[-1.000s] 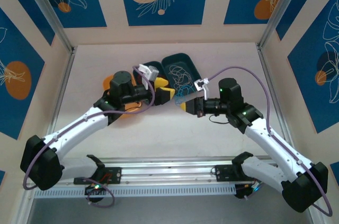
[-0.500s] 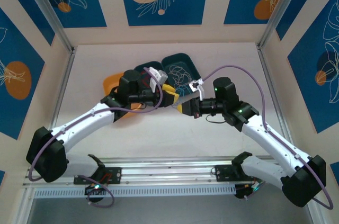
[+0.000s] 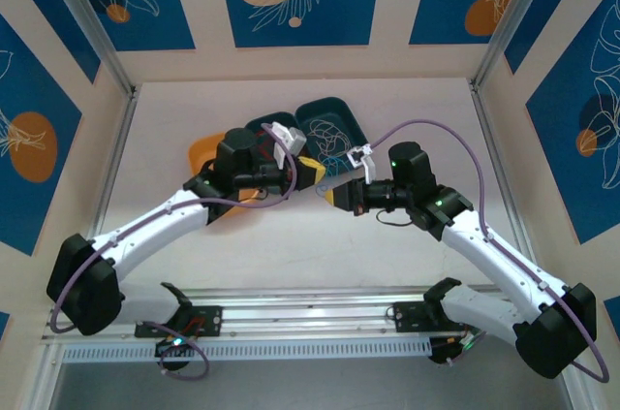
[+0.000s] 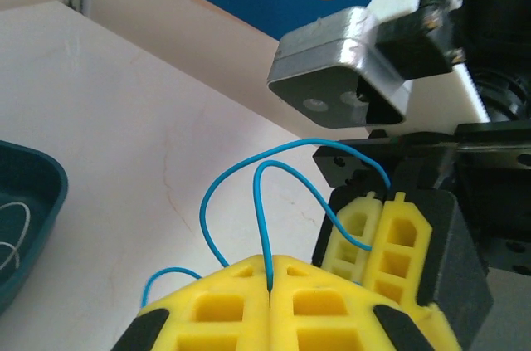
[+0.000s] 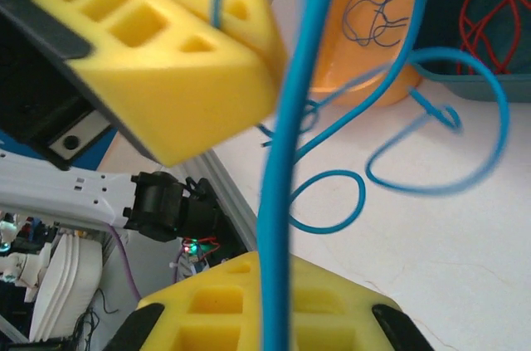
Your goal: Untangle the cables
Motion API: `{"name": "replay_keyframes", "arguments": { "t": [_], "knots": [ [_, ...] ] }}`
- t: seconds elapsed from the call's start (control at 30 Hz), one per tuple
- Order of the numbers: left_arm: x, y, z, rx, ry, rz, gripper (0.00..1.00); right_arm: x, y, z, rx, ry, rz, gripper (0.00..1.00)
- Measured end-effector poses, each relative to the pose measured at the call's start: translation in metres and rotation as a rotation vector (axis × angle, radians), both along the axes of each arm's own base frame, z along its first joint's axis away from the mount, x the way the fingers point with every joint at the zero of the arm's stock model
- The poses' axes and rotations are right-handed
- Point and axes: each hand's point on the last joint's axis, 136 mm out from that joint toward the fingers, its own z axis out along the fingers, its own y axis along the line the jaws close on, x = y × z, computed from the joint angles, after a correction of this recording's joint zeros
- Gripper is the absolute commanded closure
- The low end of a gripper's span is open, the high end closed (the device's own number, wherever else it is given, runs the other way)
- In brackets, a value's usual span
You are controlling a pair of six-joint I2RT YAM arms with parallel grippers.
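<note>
The left gripper [image 4: 272, 278] is formed of blocky yellow fingers with square hollows, pressed fully together on a thin, glossy blue cable [image 4: 235, 170]; the cable is pinched at their seam and arches in smooth loops to the right gripper [image 4: 382, 218] just beyond, whose matching fingers are likewise closed on it; left of the left gripper, a white cable [image 4: 17, 226] is curled inside a teal tray [image 4: 46, 189]; beyond the right gripper, a red cable [image 5: 489, 11] inside a dark teal tray and an orange tray [image 5: 390, 69] are seen on the matte pale table [image 4: 124, 110].
</note>
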Motion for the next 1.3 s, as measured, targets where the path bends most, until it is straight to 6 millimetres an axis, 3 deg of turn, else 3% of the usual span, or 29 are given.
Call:
{"name": "replay_keyframes", "arguments": {
  "t": [0.13, 0.23, 0.4, 0.57, 0.8, 0.93, 1.07, 1.17, 1.3],
  "knots": [
    [-0.002, 0.010, 0.011, -0.015, -0.036, 0.045, 1.00, 0.014, -0.015, -0.008, -0.035, 0.020, -0.089, 0.79],
    [-0.003, 0.015, 0.021, -0.030, -0.062, 0.067, 1.00, 0.027, -0.035, -0.012, -0.040, 0.038, -0.184, 0.79],
    [-0.003, 0.021, 0.029, -0.035, -0.095, 0.093, 1.00, 0.036, -0.058, -0.006, -0.005, 0.052, -0.282, 0.69],
    [0.001, 0.023, 0.023, -0.015, -0.086, 0.120, 1.00, 0.020, -0.049, 0.010, 0.043, 0.022, -0.209, 0.58],
    [0.003, 0.024, 0.018, 0.001, -0.074, 0.134, 1.00, -0.010, -0.030, 0.059, 0.103, -0.123, -0.081, 0.51],
    [0.003, 0.024, 0.016, 0.005, -0.069, 0.134, 1.00, -0.018, -0.018, 0.078, 0.101, -0.188, -0.039, 0.51],
    [0.003, 0.024, 0.016, 0.005, -0.068, 0.133, 1.00, -0.008, -0.006, 0.073, 0.048, -0.191, -0.039, 0.52],
    [0.003, 0.024, 0.016, 0.005, -0.068, 0.132, 1.00, 0.005, 0.000, 0.053, -0.018, -0.158, -0.061, 0.54],
    [0.002, 0.023, 0.016, 0.005, -0.067, 0.128, 1.00, 0.017, 0.003, 0.030, -0.088, -0.121, -0.080, 0.64]
  ]
}}
